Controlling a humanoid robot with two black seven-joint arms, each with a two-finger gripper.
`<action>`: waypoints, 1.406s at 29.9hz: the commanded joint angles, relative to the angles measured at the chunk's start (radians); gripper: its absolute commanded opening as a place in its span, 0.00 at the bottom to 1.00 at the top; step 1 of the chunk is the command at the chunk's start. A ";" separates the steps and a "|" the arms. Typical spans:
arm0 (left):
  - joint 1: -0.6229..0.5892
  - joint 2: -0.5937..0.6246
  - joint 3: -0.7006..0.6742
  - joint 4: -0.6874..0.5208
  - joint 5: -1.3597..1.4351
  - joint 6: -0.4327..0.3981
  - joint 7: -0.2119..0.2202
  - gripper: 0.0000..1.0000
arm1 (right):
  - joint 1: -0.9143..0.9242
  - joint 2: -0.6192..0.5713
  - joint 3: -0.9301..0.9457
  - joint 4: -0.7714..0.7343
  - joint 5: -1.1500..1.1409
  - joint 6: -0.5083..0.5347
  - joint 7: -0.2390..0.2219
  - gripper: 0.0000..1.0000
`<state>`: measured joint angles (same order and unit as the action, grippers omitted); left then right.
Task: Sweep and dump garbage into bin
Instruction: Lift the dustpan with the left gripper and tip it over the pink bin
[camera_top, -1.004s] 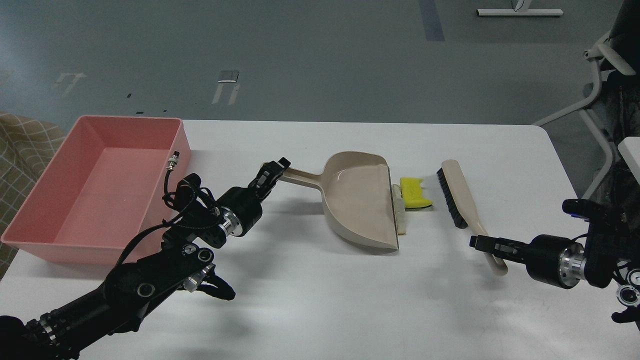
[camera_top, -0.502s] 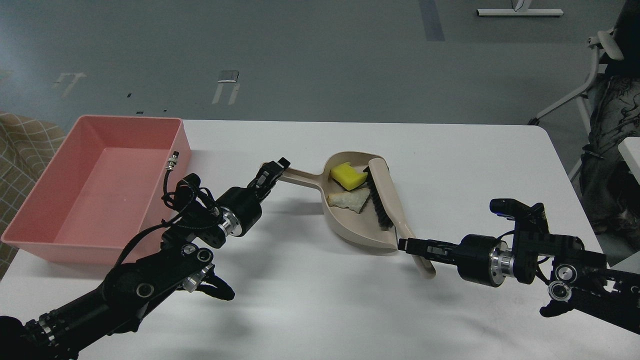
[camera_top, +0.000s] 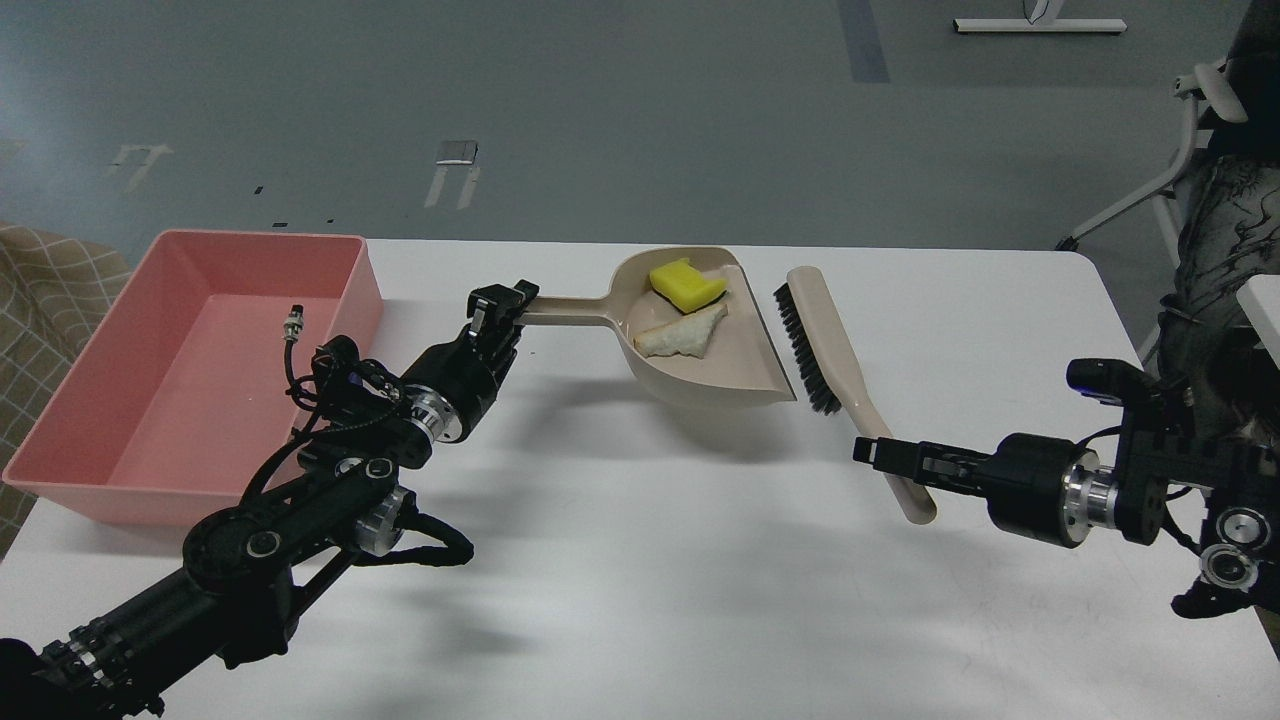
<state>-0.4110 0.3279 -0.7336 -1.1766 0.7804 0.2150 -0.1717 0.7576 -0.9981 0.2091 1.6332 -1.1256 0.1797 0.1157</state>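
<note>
now the left gripper (camera_top: 497, 303), closed on the dustpan (camera_top: 740, 365) handle, holds the pan lifted off the white table (camera_top: 640, 600), higher and further back than half a second ago, its shadow beneath it. both scraps of garbage lie inside: the yellow piece (camera_top: 686, 284) toward the back, the pale wedge (camera_top: 686, 336) just in front of it. the right gripper (camera_top: 880, 457), clamped on the brush (camera_top: 830, 360) handle, has pulled the brush out of the pan; it now sits just beside the pan's right edge. the pink bin (camera_top: 90, 400) stays at the table's left.
</note>
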 joint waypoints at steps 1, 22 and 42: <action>0.004 0.014 -0.065 0.000 -0.038 -0.005 -0.014 0.00 | -0.004 -0.134 0.032 0.025 0.068 0.009 0.021 0.00; 0.081 0.354 -0.340 -0.113 -0.116 -0.065 0.000 0.00 | -0.092 -0.217 0.016 0.014 0.101 -0.020 0.058 0.00; 0.557 0.790 -0.767 -0.094 -0.055 -0.292 -0.163 0.00 | -0.107 -0.171 0.015 0.017 0.101 -0.031 0.058 0.00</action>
<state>0.1082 1.0835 -1.4991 -1.2824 0.6807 -0.0800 -0.2797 0.6515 -1.1703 0.2238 1.6507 -1.0246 0.1496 0.1733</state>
